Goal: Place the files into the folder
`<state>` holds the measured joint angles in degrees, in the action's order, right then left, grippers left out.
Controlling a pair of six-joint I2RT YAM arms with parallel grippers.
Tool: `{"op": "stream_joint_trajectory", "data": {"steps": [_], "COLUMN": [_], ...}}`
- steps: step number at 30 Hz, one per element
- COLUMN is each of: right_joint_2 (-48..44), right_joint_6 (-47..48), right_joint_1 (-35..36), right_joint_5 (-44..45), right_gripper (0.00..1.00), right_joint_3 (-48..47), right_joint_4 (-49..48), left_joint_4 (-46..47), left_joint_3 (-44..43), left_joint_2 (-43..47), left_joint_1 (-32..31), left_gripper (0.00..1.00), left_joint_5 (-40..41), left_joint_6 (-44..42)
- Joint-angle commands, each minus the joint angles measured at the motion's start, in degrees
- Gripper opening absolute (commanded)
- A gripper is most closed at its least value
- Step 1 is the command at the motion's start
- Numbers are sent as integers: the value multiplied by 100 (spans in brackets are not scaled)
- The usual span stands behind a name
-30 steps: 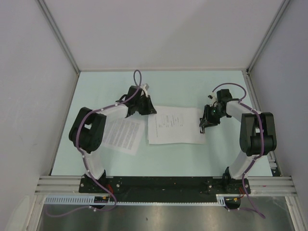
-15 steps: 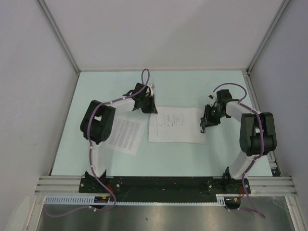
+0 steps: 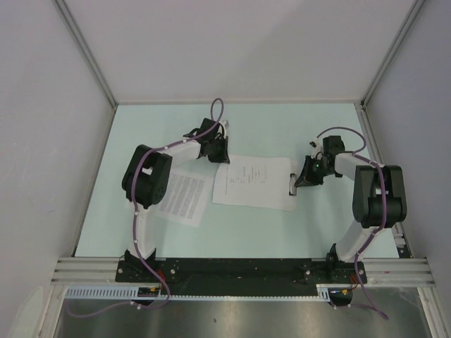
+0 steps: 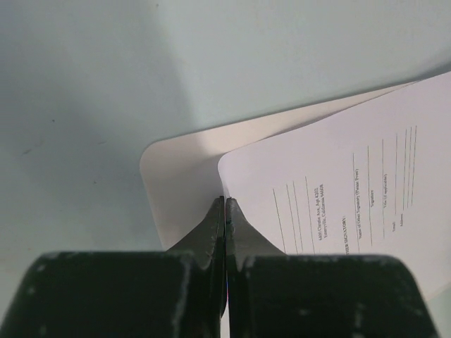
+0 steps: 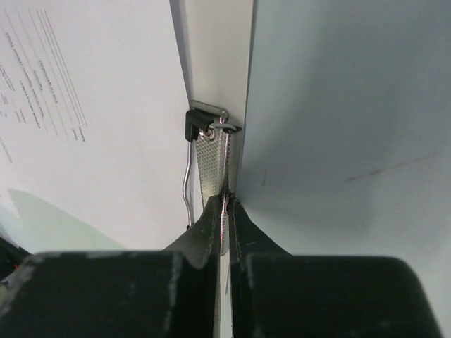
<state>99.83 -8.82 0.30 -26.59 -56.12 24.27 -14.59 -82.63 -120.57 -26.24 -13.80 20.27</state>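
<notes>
Paper count: one dense sheet [image 3: 180, 198], one sparse sheet [image 3: 246, 179], one folder [image 4: 183, 169].

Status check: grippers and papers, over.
Left gripper shut on sheet edge. Right gripper shut on folder clip. Second sheet lies apart, beside left arm.

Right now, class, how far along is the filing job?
Done: the sparse sheet lies on the folder. In hand: the left claw pinches that sheet's corner, the right claw the folder's clip. Left: the dense sheet lies on the table, outside the folder.
</notes>
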Motion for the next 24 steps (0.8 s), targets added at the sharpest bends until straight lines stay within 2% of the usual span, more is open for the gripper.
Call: {"op": "stream_joint_trajectory", "data": {"steps": [1,5,8,9,12,17,21,22,23,24], "right_joint_2": [-297,-341,-482,-543,-806,-913,-825,-721,-685,-667], "right_joint_6": [-128,-164,-199,-251,-515,-665,-1041,-1121,-1200,-1305], "right_joint_1": [-142,-65,268,330,532,928,1262,1393,1438,1499], "right_joint_5": [-488,-339,460,766,1241,2174,2658,2833,2956,3219], "right_gripper": [0,0,2,15,34,56,60,57,48,44], "right_joint_3": [215,233,85,-21,-110,-329,-417,-461,-505,-505], "right_joint_4": [-475,-520,-275,-187,-37,244,350,428,473,499], "left_joint_4": [-290,-290,-281,-264,-176,-35,9,9,9,-17], "left_joint_3": [-271,-280,-227,-201,-78,159,256,291,291,300], "left_joint_2": [-150,-124,-89,-63,16,218,403,438,456,473], "left_joint_1": [-22,-30,-57,-83,-101,-162,-215,-215,-215,-215], "left_gripper": [0,0,0,0,0,0,0,0,0,0], "left_joint_5": [228,211,141,132,45,-52,-8,0,18,27], "left_joint_6": [-234,-261,-226,-199,-85,91,126,126,117,109]}}
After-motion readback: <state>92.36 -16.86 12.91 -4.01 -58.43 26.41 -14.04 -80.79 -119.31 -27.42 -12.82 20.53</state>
